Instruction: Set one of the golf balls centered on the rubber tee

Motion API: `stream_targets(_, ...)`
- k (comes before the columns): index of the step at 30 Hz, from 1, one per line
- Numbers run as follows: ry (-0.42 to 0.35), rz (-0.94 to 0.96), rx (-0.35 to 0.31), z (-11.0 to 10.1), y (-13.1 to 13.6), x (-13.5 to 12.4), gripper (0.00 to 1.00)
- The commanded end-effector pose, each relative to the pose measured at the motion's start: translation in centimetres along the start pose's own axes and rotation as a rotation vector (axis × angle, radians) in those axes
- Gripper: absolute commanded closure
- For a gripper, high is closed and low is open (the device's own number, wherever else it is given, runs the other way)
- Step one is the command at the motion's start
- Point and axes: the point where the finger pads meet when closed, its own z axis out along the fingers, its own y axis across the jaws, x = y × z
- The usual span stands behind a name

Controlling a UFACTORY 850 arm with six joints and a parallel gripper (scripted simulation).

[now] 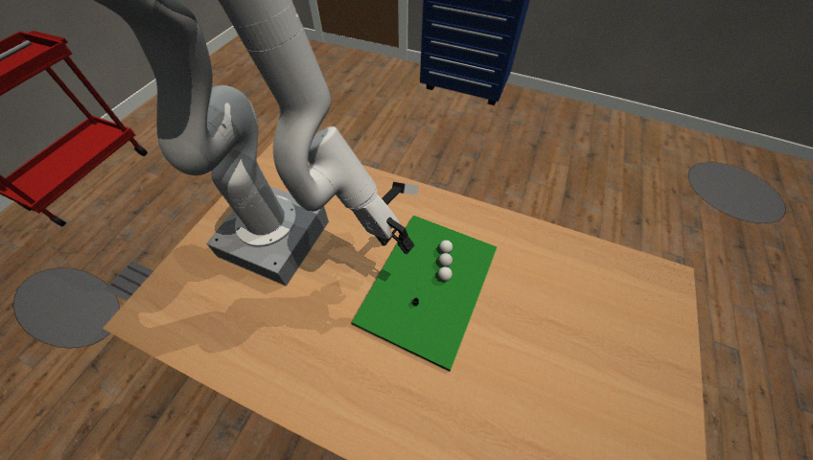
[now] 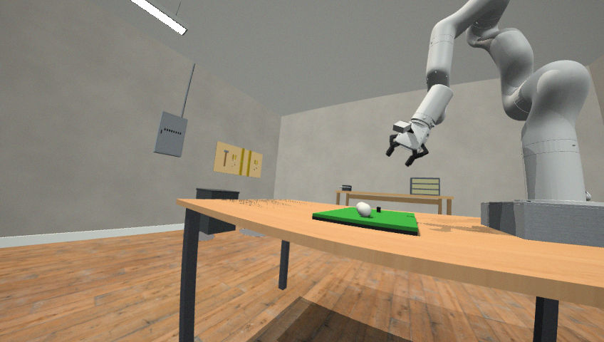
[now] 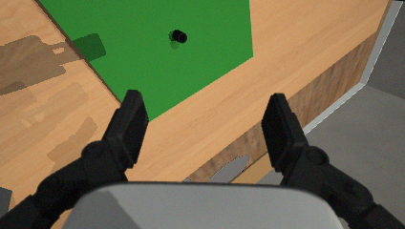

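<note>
Golf balls, three of them, lie in a short touching row on the green mat point(image 1: 422, 319): the far ball point(image 1: 446, 245), the middle ball point(image 1: 445, 260) and the near ball point(image 1: 445, 274). From the side view they overlap into one white shape point(image 2: 362, 209). The mat sits on the wooden tabletop point(image 1: 570, 341), roughly in the middle of it, with one short edge turned toward the tabletop's far edge. The balls rest in the half of the mat nearer that far edge. The rubber tee point(image 1: 415, 301), a small black stub, stands upright on the mat just beside the row, apart from the nearest ball, toward the near edge of the tabletop; the wrist view shows it alone on the green point(image 3: 179, 35).

The hand point(image 2: 406, 154) hangs high above the tabletop, well apart from the balls and the tee, over the mat's corner closest to the arm's grey base point(image 1: 228, 250). Its two black fingers are spread to their widest and nothing is between them. The base stands near the middle of the tabletop's left edge.

Around the tabletop are a red cart point(image 1: 34, 39) and a blue drawer cabinet point(image 1: 473, 45) on the plank floor.
</note>
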Motion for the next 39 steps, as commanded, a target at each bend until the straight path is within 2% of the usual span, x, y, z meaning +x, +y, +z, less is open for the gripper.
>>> stream_targets(1, 0.001, 0.0, -0.002, 0.0, 0.1, 0.0, 0.0)
stream_targets(19, 0.004, -0.007, 0.007, 0.2, 0.1, 0.3, 0.0)
stream_targets(21, 0.02, -0.048, 0.054, 1.4, 0.4, 1.8, 0.0)
stream_targets(24, 0.061, -0.193, 0.209, 4.8, 0.6, 5.8, 0.0)
stream_targets(32, 0.051, -0.41, 0.386, 9.4, -0.8, 9.4, 0.0)
stream_targets(34, 0.051, -0.41, 0.386, 9.4, -0.8, 9.4, 0.0)
stream_targets(35, 0.055, -0.488, 0.459, 11.1, -1.0, 10.8, 0.0)
stream_targets(39, 0.052, -0.573, 0.546, 13.1, -0.8, 12.3, 0.0)
